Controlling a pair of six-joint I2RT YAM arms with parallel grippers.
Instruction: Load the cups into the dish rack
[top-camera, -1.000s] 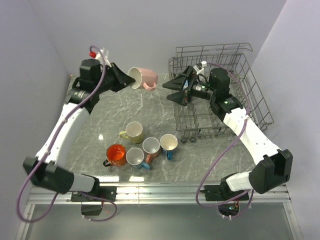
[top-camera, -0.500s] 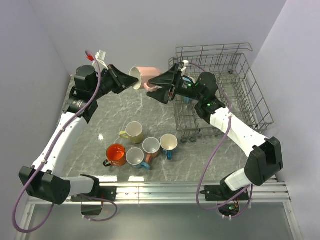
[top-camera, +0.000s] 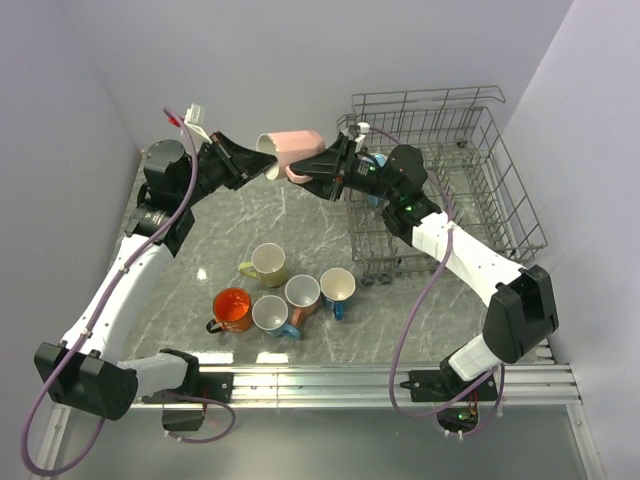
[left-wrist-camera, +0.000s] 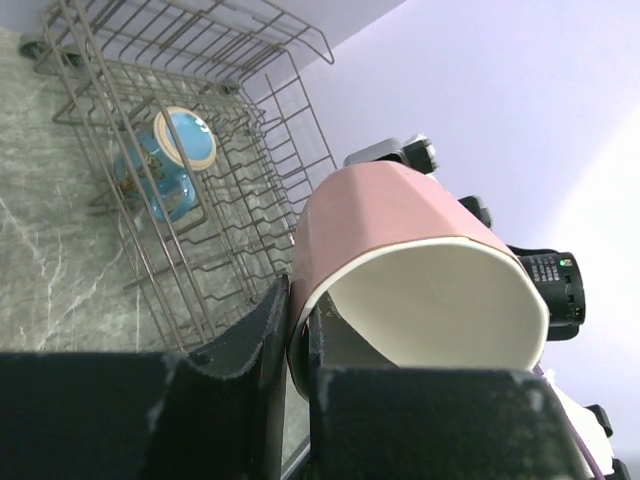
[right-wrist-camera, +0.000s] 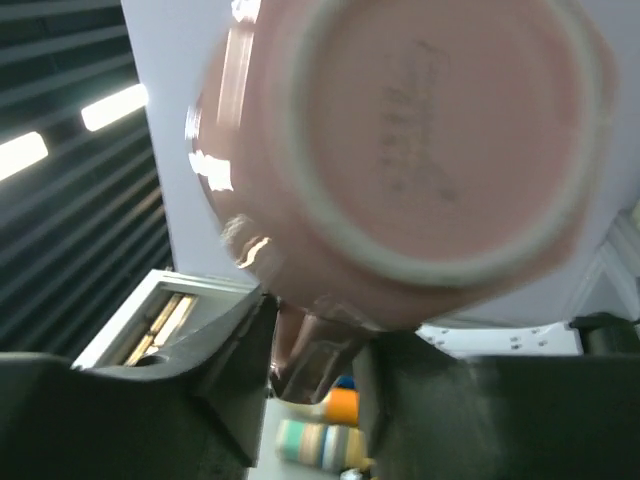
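The left hand (top-camera: 257, 163) is clenched on the rim of the pink mug (top-camera: 297, 148). One finger is set inside the white interior and one outside. The mug is held on its side in the air, mouth to the left, above the far part of the table (top-camera: 200, 250) and just left of the dish rack (top-camera: 430, 97).

The right hand (top-camera: 312, 178) is placed at the mug's base end. In the right wrist view, its fingers (right-wrist-camera: 225, 350) are seen on either side of the handle (right-wrist-camera: 308, 345), close against it. Whether the handle is already squeezed cannot be told.

Inside the dish rack, at its left side, one light blue mug (left-wrist-camera: 165, 165) is lying among the tines. Five mugs (top-camera: 285, 290) are grouped on the near middle of the table, well apart from both hands.

The step in hand is judged to be a handover of the pink mug from left hand to right. A firm hold on the handle is needed first. The rim would then have to be released and the left hand drawn clear to the left. After that, the mug could be carried right, over the rack wall, and set down among the tines beside the light blue mug.
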